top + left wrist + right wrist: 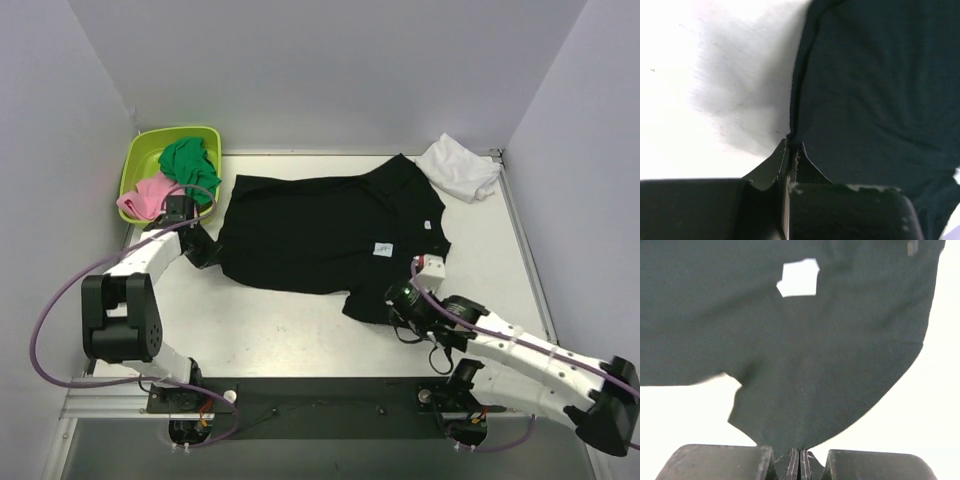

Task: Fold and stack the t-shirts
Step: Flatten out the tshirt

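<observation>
Nearest us, the right end effector (pixel 799 452) is pressed together on the near sleeve edge of the black t-shirt (pixel 320 225). The left end effector (pixel 790 147) pinches its hem corner. The shirt lies flat on the surface (pixel 280 335), long axis left to right, neck rightward. We see bare surface along its near edge. The white t-shirt (pixel 460 167) sits crumpled beside the far sleeve, the green tub (pixel 135 165) at far left.

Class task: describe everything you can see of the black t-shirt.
The black t-shirt is soft dark cloth, short-sleeved, spread mostly flat on the white table, with a small white label near the neck. The left gripper is shut on its left edge, the right gripper on its near right corner.
</observation>
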{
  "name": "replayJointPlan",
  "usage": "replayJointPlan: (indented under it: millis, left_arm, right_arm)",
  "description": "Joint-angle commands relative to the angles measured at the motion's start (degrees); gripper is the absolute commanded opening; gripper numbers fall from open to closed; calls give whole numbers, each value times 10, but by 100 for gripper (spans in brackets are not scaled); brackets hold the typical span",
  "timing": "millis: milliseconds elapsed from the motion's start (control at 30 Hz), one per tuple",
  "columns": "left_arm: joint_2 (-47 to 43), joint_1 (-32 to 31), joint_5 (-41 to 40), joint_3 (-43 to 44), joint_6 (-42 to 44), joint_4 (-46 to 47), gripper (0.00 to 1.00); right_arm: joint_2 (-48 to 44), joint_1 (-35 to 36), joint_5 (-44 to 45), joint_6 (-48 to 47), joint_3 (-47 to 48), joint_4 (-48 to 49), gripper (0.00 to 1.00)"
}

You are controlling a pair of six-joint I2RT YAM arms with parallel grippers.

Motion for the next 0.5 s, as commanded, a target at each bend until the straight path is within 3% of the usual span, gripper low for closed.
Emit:
replayJointPlan:
  millis: [0,267,467]
  left_arm:
    - [-80,3,53,61,22,-9,0]
    - [-209,7,160,200,54,-71,0]
    - [-294,10,250,337,45,-43,0]
  right_arm:
    - [-69,-3,73,-123,165,-120,0]
    - [-66,-6,95,-283,425,-163,0]
    - [-51,-5,44,-373,634,-157,0]
